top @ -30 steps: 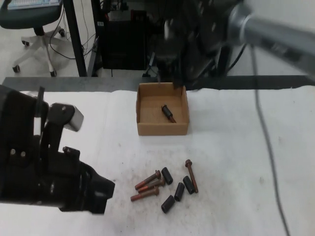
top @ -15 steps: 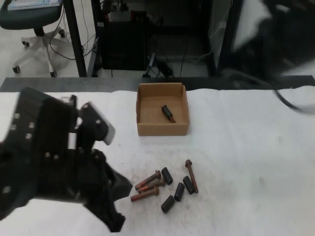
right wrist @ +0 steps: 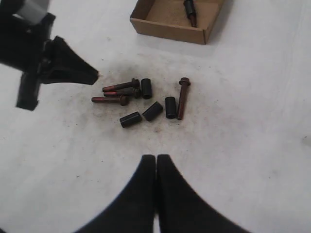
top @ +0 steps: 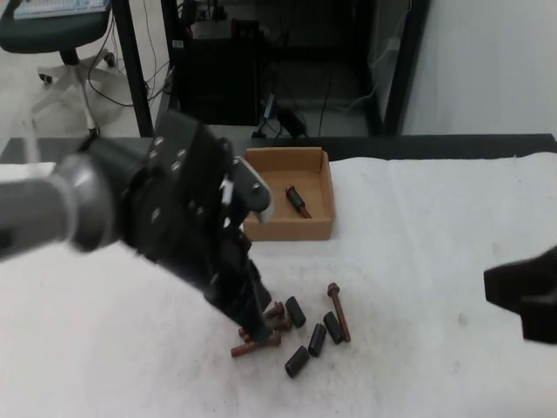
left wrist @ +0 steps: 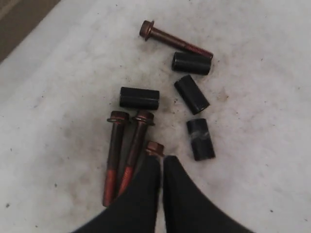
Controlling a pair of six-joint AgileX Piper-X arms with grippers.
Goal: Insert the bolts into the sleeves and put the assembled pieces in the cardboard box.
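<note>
1. Swinging in from the near left corner, my left arm has come forward and across, so the left gripper (left wrist: 161,158) now hangs right over the loose pile. My right arm (top: 525,294), which was up by the box a second ago, has pulled back to the right edge of the worktop (top: 418,218).
2. Left gripper: fingers pressed together with only a hairline between them, nothing held. The tips sit at the head of one bolt (left wrist: 153,147); whether they touch it or hang just above, I cannot tell.
3. Right beside that one lie the paired bolts (left wrist: 115,155), side by side with their heads level.
4. The fourth bolt (left wrist: 175,40) lies apart at the right side of the pile.
5. Four black sleeves (left wrist: 140,97) lie on their sides. One is just beyond the heads of the paired bolts, another (left wrist: 191,63) is just beside the fourth bolt, and two more (left wrist: 200,139) lie between.
6. Right gripper (right wrist: 156,158): fingers closed against each other, empty, held over bare worktop to the right of the pile, well apart from it.
7. The cardboard box (top: 287,229) stands open beyond the pile, and one assembled piece (top: 298,200) lies inside, toward its right wall.
</note>
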